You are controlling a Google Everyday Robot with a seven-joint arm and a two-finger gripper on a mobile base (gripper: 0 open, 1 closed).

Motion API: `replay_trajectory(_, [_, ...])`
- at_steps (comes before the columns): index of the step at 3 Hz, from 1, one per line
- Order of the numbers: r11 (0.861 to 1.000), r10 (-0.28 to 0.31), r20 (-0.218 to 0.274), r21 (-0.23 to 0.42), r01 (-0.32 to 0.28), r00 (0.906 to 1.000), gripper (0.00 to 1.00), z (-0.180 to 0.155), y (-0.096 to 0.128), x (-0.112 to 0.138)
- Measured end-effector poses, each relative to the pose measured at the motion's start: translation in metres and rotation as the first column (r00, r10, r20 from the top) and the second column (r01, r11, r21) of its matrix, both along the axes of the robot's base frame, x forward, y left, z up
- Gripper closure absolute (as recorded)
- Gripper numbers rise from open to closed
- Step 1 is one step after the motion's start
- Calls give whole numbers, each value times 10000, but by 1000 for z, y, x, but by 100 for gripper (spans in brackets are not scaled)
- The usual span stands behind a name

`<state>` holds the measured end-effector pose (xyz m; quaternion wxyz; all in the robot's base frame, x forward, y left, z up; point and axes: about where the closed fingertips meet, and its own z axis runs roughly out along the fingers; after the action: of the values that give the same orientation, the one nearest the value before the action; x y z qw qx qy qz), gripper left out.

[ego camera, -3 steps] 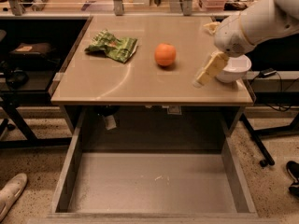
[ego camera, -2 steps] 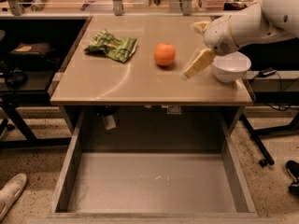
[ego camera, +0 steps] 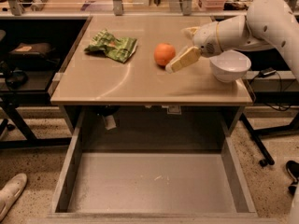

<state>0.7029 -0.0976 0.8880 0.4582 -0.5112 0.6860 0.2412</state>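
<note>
An orange (ego camera: pixel 163 53) sits on the tan tabletop (ego camera: pixel 140 80), right of centre. My gripper (ego camera: pixel 178 50) reaches in from the right on a white arm (ego camera: pixel 261 22), low over the table and just right of the orange. It is open: the near cream finger (ego camera: pixel 183 60) lies beside the orange's right side, and the far finger (ego camera: pixel 189 31) shows behind it. Nothing is held. A crumpled green chip bag (ego camera: pixel 112 45) lies to the left of the orange.
A white bowl (ego camera: pixel 229 65) stands near the table's right edge, under the arm. Below the tabletop an open drawer (ego camera: pixel 154 185) juts toward the front. Dark desks flank the table, cables and a shoe (ego camera: pixel 11 193) lie on the floor.
The arm has swung left, from beside the bowl to the orange's right side. The orange, bag and bowl stay where they were.
</note>
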Motion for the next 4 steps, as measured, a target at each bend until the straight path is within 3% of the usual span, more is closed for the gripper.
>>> replay_trajectory(1, [9992,-362,-154,-159,359,9992,0,-5,11,12])
replay_trajectory(3, [9776,-1277,-88,-1699,1244,9918,0,-29,34,35])
replay_trajectory(4, [9779,-1352,-431,-1668,1263,9899,0,-43,38,43])
